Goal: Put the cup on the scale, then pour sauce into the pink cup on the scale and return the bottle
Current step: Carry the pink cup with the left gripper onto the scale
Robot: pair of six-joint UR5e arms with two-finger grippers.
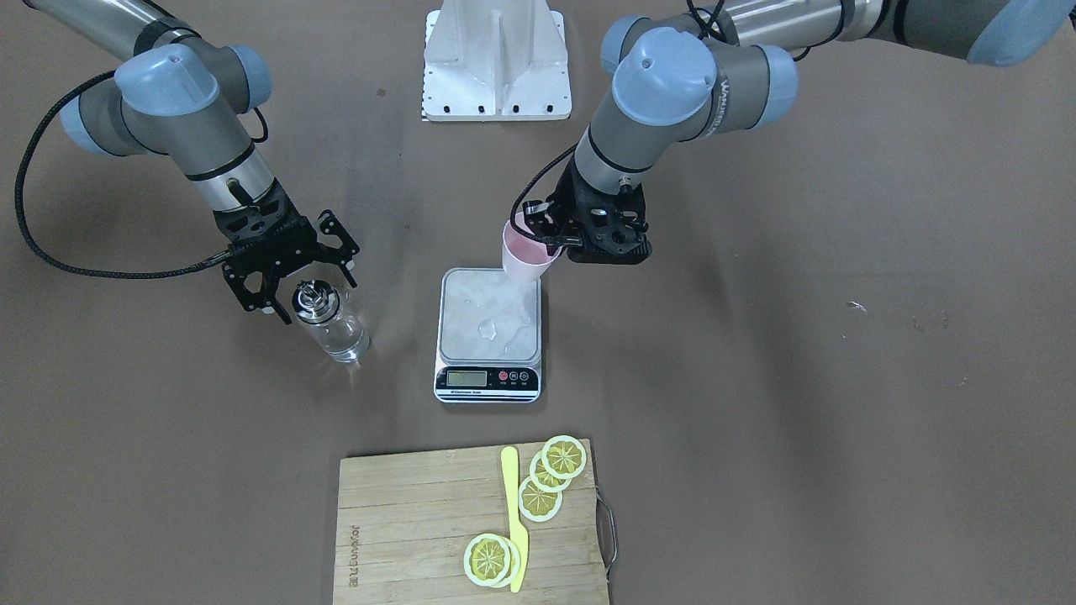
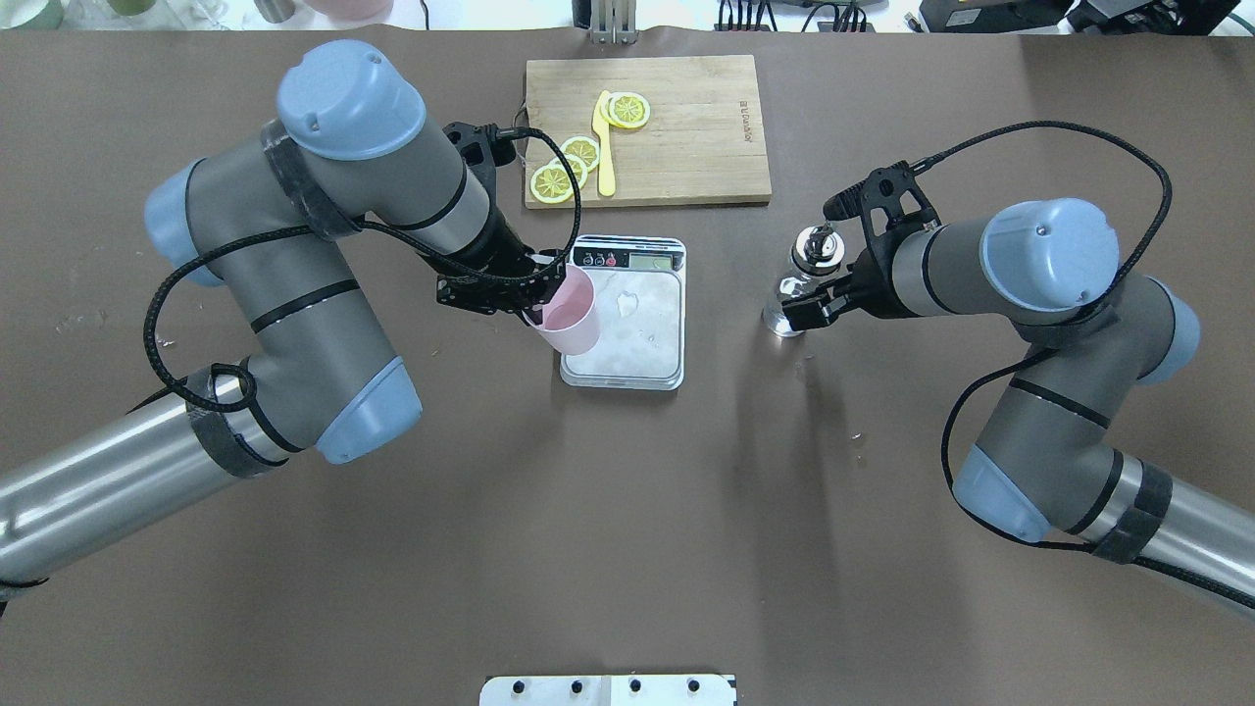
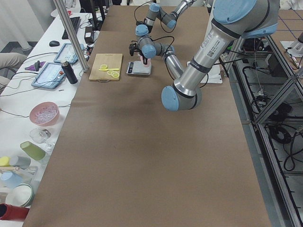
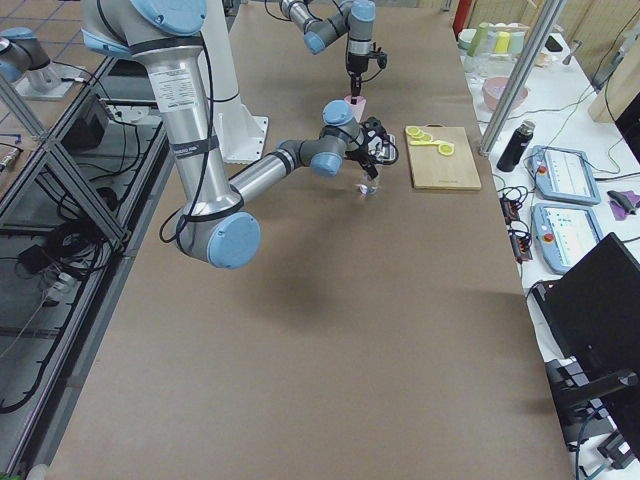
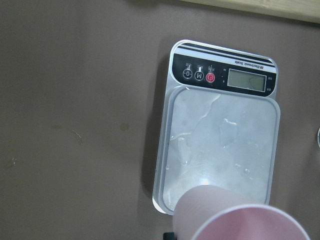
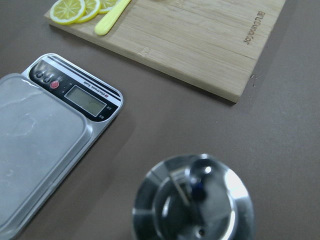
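Near the robot, at the scale's (image 2: 642, 343) eight o'clock edge, the left gripper (image 2: 542, 299) is clamped on the tilted pink cup (image 2: 571, 316), base over the plate. At three o'clock, the right gripper (image 1: 309, 286) stands spread wide around the upright bottle (image 1: 338, 332). Farther off, at twelve, lies the cutting board (image 2: 686, 127).

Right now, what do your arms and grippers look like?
The left arm and right arm are grey tubes with blue joint caps, silver base sections, black bands. A black braided cable loops along each. The left gripper and right gripper are black, open-framed, two-fingered.
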